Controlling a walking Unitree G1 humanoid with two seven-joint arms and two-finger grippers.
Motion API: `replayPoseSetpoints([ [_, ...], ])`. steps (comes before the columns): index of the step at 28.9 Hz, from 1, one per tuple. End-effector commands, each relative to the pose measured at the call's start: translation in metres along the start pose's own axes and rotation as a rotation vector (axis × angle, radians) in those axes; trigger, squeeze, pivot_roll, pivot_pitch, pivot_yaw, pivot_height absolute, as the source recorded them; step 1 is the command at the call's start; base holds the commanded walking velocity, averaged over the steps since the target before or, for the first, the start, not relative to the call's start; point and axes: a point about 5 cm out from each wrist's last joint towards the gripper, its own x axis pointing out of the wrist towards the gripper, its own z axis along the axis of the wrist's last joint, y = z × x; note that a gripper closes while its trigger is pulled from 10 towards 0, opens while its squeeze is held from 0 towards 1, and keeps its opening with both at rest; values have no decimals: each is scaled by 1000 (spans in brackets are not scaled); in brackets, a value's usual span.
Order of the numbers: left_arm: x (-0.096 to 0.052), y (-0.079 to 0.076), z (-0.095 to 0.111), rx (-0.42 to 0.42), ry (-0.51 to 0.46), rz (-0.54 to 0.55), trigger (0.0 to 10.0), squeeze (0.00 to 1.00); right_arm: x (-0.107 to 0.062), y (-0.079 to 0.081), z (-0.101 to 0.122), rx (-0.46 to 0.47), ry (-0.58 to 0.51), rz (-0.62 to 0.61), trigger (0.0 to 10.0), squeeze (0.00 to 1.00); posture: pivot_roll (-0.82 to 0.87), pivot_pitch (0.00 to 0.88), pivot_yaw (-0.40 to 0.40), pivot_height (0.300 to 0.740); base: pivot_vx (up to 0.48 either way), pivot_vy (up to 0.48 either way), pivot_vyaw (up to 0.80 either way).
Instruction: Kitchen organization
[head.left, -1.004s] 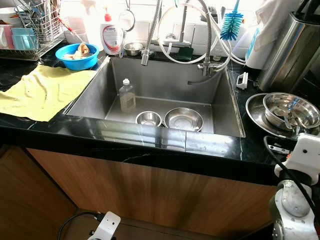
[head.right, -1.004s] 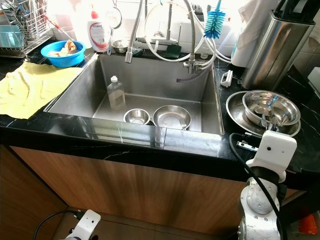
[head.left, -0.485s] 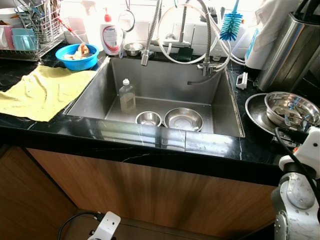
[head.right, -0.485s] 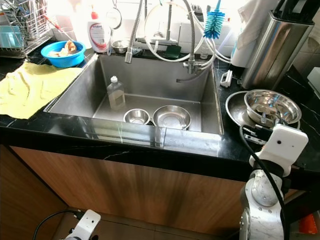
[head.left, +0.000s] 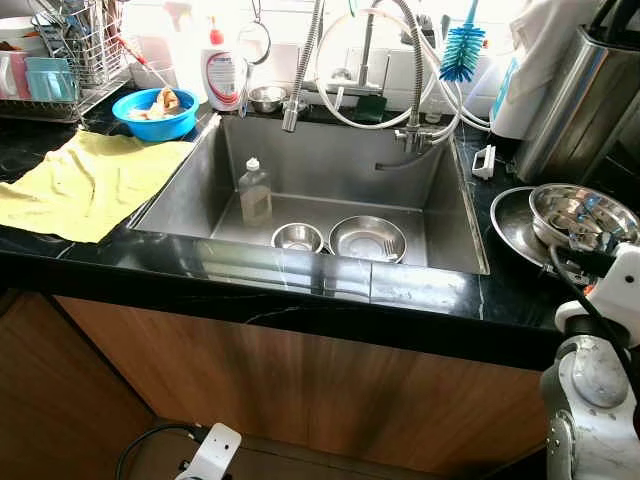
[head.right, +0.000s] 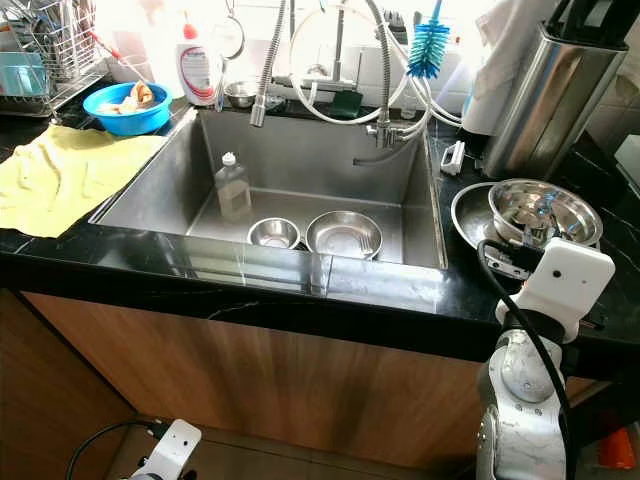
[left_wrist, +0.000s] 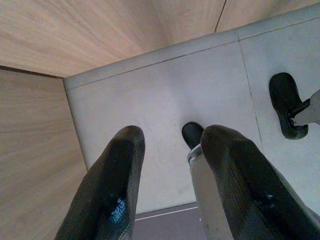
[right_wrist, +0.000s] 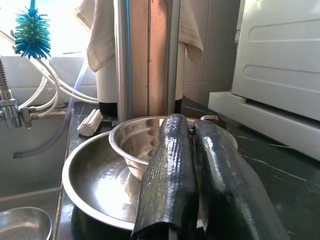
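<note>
While left gripper (left_wrist: 167, 150) hangs parted, right gripper (right_wrist: 192, 135) pressed together near steel bowl (right_wrist: 135, 142).

A shiny steel bowl (head.right: 541, 211) is seen nested upright in a wider, shallower steel basin (head.right: 470, 222) on the black counter just right of the sink (head.left: 455, 215), beside a tall steel canister. Inside the sink, two more steel bowls are set upright side by side on the floor, a small one (head.left: 297, 237) to the left of a larger one (head.left: 367, 238) (something like a fork can be made out in the larger), with a clear plastic bottle (head.left: 254, 191) standing behind them near the left wall.
</note>
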Motion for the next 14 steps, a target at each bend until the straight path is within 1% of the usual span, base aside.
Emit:
replayPoseSetpoints([
  [1,0,-1,-3,-4,5,0,10000,0,4,-2,9,15,-28,-11,10000,0,-159,0,-49,740,0,0,0],
  [14,0,-1,-2,-11,4,3,10000,0,9,1,16,19,-55,-5,10000,0,-154,0,-56,740,0,0,0],
])
